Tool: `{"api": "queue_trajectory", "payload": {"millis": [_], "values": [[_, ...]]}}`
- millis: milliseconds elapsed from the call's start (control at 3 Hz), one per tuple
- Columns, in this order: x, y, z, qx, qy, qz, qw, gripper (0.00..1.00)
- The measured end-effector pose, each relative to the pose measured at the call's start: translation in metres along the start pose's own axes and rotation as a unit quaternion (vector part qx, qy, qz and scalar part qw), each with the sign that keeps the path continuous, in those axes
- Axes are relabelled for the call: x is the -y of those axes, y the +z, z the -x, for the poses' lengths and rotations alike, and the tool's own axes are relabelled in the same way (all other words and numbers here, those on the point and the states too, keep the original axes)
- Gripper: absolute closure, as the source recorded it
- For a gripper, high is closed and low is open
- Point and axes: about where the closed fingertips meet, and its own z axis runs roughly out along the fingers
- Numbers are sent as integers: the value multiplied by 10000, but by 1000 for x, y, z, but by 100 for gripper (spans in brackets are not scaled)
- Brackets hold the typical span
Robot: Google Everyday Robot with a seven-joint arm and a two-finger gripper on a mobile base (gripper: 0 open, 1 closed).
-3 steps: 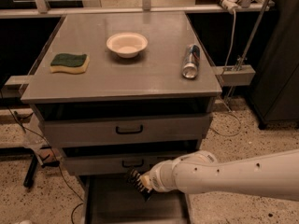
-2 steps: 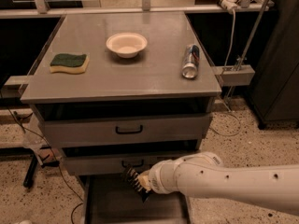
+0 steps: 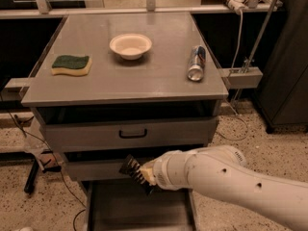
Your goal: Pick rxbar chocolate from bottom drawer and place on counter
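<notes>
My gripper hangs just above the open bottom drawer, in front of the middle drawer's face. It is shut on the rxbar chocolate, a flat black bar with pale lines that sticks out up and to the left of the fingers. The bar is held clear of the drawer's grey floor, and no other item shows on that floor. The counter is the grey top of the cabinet, well above the gripper. My white arm comes in from the lower right.
On the counter lie a green-and-yellow sponge at left, a white bowl at the back middle and a silver-blue can on its side at right. The top drawer with a black handle is closed. Cables lie on the floor at left.
My gripper has risen a little and shifted slightly left with the black bar in it, away from the bottom drawer's floor. Nothing on the counter moved.
</notes>
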Motion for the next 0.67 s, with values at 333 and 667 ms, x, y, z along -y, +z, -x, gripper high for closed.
{"api": "queue_trajectory", "payload": {"millis": [333,667], "values": [[15,-21,39,167,-223,-187,9994,100],[34,-41,74,277,-388,-476,9977,100]]}}
